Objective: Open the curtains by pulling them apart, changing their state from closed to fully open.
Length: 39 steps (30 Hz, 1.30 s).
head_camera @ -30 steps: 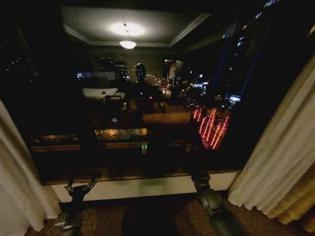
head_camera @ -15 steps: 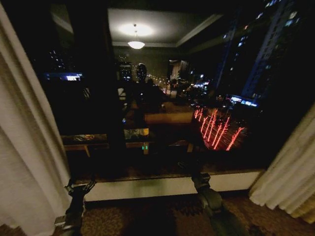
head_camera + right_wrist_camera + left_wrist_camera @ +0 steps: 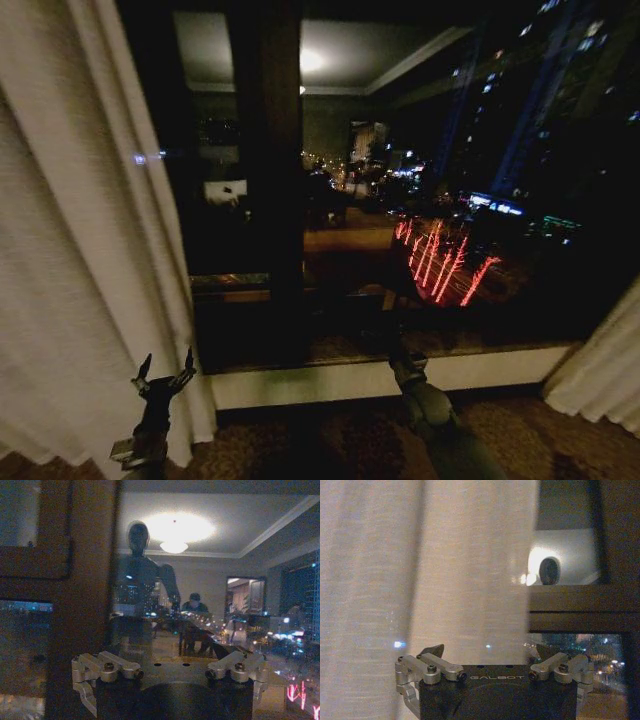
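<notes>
The curtains hang apart on either side of a dark window. The left curtain (image 3: pixel 70 250) is a wide sheer cream panel at the left; the right curtain (image 3: pixel 605 370) shows as a small piece at the lower right. My left gripper (image 3: pixel 164 370) is held low, just in front of the left curtain's inner edge, open and holding nothing. In the left wrist view that curtain (image 3: pixel 445 570) hangs close ahead of the open left gripper (image 3: pixel 490 655). My right gripper (image 3: pixel 405 362) is low at the middle, before the sill, and in the right wrist view the right gripper (image 3: pixel 170 660) faces the glass, open and empty.
A dark vertical window post (image 3: pixel 270 180) stands right of the left curtain. A pale sill (image 3: pixel 480 368) runs under the glass, with patterned carpet (image 3: pixel 330 440) below. The glass (image 3: pixel 142 575) reflects the lit room and my own body.
The whole head view has shifted: the camera has moved left, bringing the left curtain large into view and the right curtain to the edge. Both arms keep their pose.
</notes>
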Available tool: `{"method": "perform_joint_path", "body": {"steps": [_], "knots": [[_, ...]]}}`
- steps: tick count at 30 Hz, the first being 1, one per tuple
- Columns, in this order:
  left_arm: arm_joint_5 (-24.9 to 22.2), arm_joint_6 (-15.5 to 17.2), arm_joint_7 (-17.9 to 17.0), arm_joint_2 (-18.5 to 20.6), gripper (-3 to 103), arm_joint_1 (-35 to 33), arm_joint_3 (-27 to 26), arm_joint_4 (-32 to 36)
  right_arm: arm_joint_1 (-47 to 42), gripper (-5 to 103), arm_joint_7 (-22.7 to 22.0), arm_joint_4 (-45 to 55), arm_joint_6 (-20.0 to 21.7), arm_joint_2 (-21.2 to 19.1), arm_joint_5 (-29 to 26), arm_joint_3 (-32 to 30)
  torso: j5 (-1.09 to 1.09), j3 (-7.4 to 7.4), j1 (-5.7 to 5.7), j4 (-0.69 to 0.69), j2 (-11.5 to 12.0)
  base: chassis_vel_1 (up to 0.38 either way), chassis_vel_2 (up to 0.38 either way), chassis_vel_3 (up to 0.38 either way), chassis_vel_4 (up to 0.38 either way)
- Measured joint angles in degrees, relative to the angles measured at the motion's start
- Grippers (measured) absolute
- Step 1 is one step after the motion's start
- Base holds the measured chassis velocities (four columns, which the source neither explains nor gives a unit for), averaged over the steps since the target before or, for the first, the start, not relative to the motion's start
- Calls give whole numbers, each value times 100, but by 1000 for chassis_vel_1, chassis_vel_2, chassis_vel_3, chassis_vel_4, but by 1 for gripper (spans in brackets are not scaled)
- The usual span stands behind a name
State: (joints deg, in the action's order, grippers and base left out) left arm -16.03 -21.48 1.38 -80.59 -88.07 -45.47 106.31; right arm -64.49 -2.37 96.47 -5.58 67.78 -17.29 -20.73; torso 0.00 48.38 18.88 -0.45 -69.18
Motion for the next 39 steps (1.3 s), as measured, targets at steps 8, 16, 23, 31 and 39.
{"method": "perform_joint_path", "body": {"steps": [8, 16, 23, 31, 39], "knots": [[0, 0, -2, 2, 100, 0, -3, -1, 0, 100, 1, 0, 0, 1, 0, 1, -1, 0, 1, 1, 0, 127, 140, -111, -147], [0, 0, 0, -2, 100, 0, 2, 0, 0, 100, 0, 0, 0, -3, 0, -3, 0, 0, 0, -2, 0, -40, -49, 34, 39], [0, 0, 0, 0, 100, 0, 1, 0, 0, 100, 0, 0, 0, -1, 0, -1, -2, 0, 0, -1, 0, -22, -37, 40, 34], [0, 0, 0, 0, 100, 0, 1, 0, 0, 100, 0, 0, 0, -1, 0, -1, 0, 0, 0, -1, 0, 0, 0, 0, 0], [0, 0, 0, 0, 100, 0, -1, 0, 0, 100, 0, 0, 0, -1, 0, 0, -1, 0, 0, -1, 0, -3, 3, 7, -3]]}}
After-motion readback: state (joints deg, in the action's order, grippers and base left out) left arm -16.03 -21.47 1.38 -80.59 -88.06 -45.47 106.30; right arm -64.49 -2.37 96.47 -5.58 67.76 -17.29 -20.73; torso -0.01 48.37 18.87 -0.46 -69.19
